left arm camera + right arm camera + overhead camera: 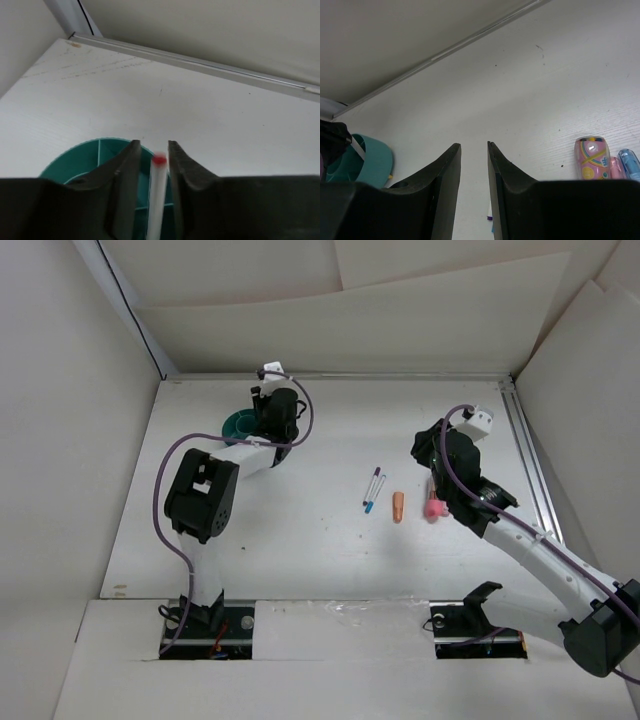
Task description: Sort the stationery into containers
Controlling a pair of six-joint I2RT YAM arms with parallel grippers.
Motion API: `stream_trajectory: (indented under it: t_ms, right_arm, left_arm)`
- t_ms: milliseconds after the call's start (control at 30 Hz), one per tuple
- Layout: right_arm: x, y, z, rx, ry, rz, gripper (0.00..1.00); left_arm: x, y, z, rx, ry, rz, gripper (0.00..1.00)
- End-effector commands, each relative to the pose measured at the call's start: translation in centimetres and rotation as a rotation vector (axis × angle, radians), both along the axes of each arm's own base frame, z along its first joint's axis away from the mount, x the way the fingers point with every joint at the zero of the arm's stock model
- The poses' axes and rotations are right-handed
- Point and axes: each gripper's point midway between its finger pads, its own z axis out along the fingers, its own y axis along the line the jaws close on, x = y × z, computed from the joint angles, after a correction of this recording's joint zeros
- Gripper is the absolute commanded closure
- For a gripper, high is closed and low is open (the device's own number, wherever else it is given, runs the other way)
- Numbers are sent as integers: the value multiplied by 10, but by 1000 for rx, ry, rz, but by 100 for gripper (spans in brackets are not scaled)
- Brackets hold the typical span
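Note:
My left gripper (151, 144) hangs over the round teal cup (80, 160) at the back left of the table (300, 540). A white pen with a red end (158, 200) stands blurred between its open fingers, with a gap on the left side, above the cup's compartments. My right gripper (474, 145) is open a little and holds nothing. It hovers near the pink piece (590, 157) and the blue piece (630, 164). The purple-ended pen (376, 478) and the blue-ended pen (370, 502) lie side by side mid-table. Just right of them are the orange piece (398, 506) and the pink piece (434, 506).
White walls enclose the table on the left, back and right. A metal rail (530, 460) runs along the right edge. Both arm bases (210, 625) sit at the near edge. The left arm's purple cable (165, 500) loops beside it.

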Motion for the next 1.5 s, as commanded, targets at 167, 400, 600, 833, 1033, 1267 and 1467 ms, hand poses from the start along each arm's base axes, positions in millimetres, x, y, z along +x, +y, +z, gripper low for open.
stream_trajectory:
  t_ms: [167, 400, 600, 833, 1033, 1267, 1467]
  right_arm:
    - [4, 0, 11, 17, -40, -1, 66]
    - [4, -2, 11, 15, -42, -10, 66]
    - [6, -9, 8, 26, -37, -41, 100]
    - [3, -20, 6, 50, -36, -93, 100]
    - [-3, -34, 15, 80, -62, -136, 75]
    - [-4, -35, 14, 84, -61, -127, 69]
    - [-6, -32, 16, 93, -66, -109, 69]
  left_arm:
    - [-3, 1, 62, -43, -136, 11, 55]
    - [-9, -47, 112, -106, -141, -145, 77]
    - [-42, -147, 91, -317, 29, -478, 96]
    - [-125, -270, -6, -280, 332, -846, 100]
    - [-142, -300, -51, -256, 469, -892, 90]
    - [-141, -321, -66, -289, 505, -949, 75]
    - [-138, -317, -84, -268, 526, -916, 75]
